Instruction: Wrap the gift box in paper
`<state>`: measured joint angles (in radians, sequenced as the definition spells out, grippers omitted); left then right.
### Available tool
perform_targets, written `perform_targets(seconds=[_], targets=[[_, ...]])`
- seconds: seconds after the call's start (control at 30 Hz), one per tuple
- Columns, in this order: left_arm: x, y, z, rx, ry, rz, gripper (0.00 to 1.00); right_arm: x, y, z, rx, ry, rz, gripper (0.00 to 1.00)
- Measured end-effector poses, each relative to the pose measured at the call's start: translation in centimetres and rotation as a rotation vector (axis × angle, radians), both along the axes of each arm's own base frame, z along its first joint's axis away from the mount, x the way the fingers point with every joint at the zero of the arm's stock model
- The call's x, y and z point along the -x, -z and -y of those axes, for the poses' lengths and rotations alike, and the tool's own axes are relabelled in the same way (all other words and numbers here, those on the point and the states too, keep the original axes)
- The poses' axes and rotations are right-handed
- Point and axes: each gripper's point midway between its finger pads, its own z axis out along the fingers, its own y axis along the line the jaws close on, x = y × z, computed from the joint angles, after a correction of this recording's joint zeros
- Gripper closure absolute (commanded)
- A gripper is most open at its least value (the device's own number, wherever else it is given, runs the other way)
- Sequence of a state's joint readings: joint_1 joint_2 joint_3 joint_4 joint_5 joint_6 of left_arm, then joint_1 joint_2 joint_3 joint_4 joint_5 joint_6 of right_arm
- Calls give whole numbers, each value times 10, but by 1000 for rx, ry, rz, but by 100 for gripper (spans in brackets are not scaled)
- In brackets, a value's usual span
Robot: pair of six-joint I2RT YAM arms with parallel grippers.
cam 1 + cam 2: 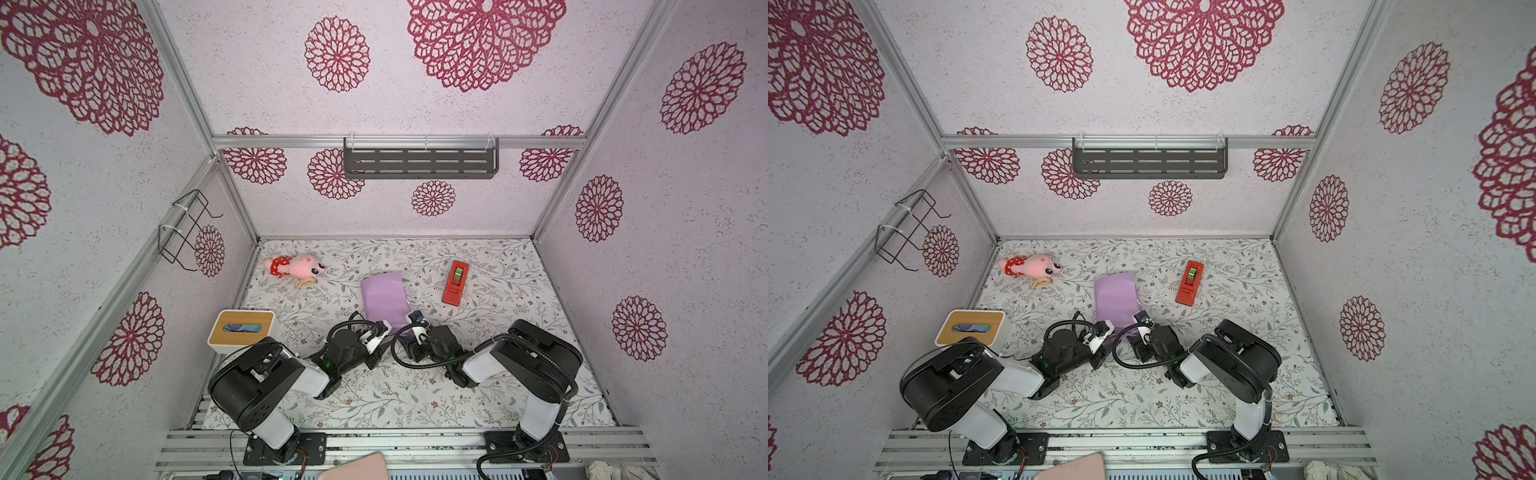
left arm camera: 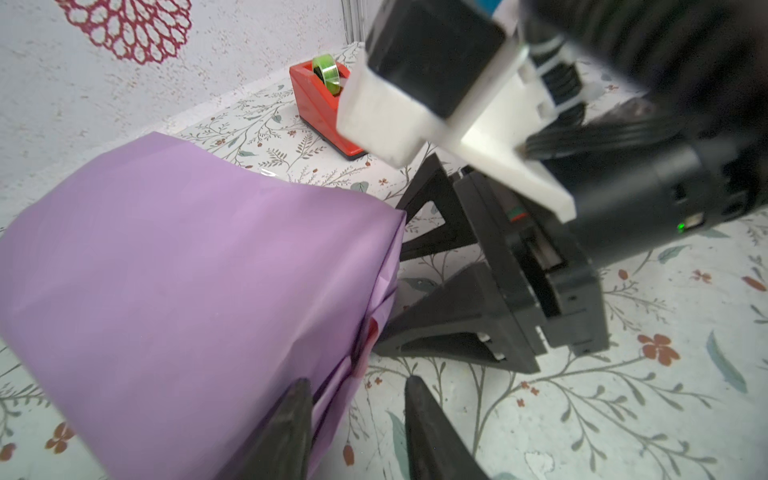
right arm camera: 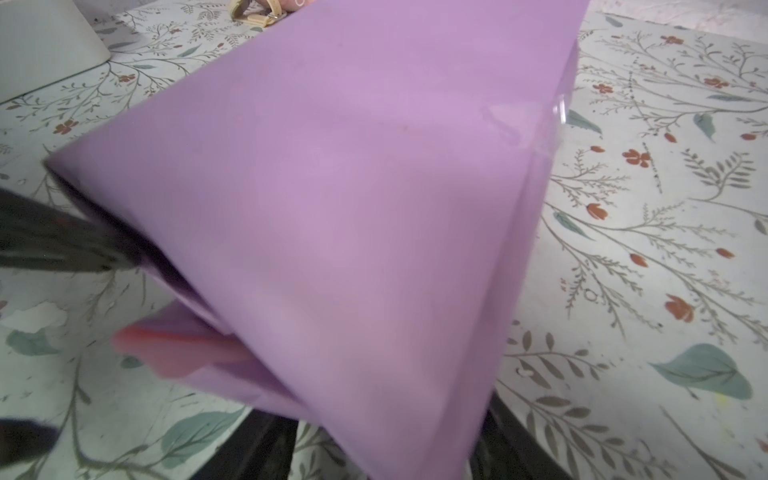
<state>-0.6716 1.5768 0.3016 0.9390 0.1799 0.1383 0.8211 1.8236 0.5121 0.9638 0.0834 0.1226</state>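
- Floral tablecloth (image 1: 374,399) covers the cell floor. A grey slotted shelf (image 1: 419,162) hangs on the back wall and a wire basket (image 1: 187,228) on the left wall.
- I see the paper (image 1: 382,299) (image 1: 1115,297), lilac face out, folded into a parcel mid-cloth in both top views. The gift box is hidden inside it.
- At the parcel's near end a pink flap (image 3: 178,349) of the sheet pokes out.
- My left gripper (image 2: 358,382) has its jaws partly apart and grips nothing. One finger lies against the parcel's folded edge.
- My right gripper (image 2: 388,303) stands wide, with its tips at that same end. I cannot tell whether they press the paper.
- At near left sits the tissue box (image 1: 220,332), white with a wooden top and something bluish in its slot.
- Right of the parcel, well apart, the red tape dispenser (image 1: 455,282) carries a green roll (image 2: 328,70).
- At far left lies a pink plush toy (image 1: 297,266).
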Motion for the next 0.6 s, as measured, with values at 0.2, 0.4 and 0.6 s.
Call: perform_targets(seconds=[0.2,0.4,0.6], targets=[[6,-22,-5,-20,19,80,26,-1,2,-1,-24,13,-11,38],[6,-20,-11,-146,44,162,6,-4,1,0,-46,27,-14,40],[4,-5,-12,-279,95,214,4,-5,1,2,-59,37,-19,40]])
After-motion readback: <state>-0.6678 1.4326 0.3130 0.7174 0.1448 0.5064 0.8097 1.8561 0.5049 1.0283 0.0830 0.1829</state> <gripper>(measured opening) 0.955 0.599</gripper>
